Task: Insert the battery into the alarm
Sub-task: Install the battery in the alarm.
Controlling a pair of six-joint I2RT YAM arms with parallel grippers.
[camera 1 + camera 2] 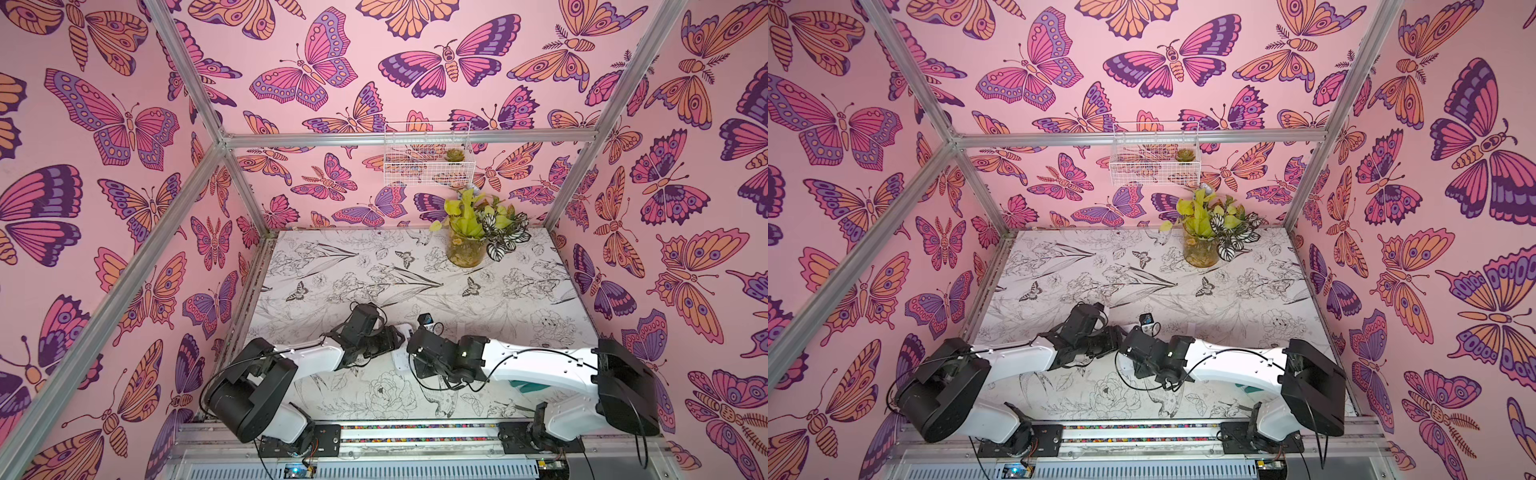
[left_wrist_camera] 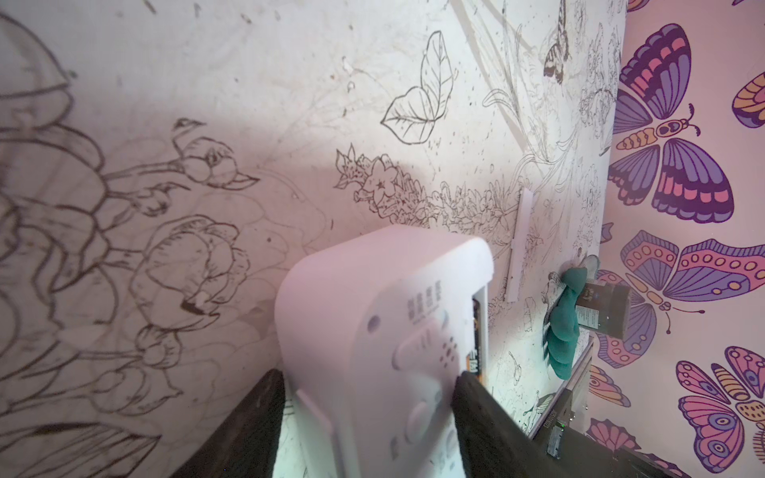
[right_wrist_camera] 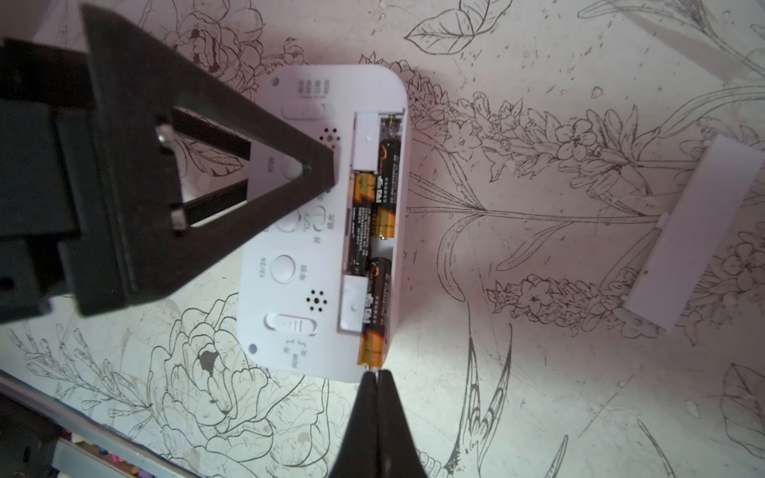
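Note:
The white alarm (image 3: 298,231) is held tilted up on the printed table, its battery bay open. Two batteries (image 3: 387,186) sit in the bay. A third battery (image 3: 374,327), black with a gold end, lies in the bay's outer slot with that end at the alarm's edge. My right gripper (image 3: 376,374) is shut, fingertips together against the gold end's nub. My left gripper (image 2: 368,372) is part open around the alarm (image 2: 385,314), one black finger (image 3: 207,165) lying over its back. In a top view both wrists hide most of the alarm (image 1: 401,358).
The loose white bay cover (image 3: 695,240) lies on the table beyond the alarm. A teal glove (image 2: 565,323) lies near the right wall, partly under the right arm (image 1: 540,365). A jar of plants (image 1: 465,249) and a wire basket (image 1: 428,158) are at the back.

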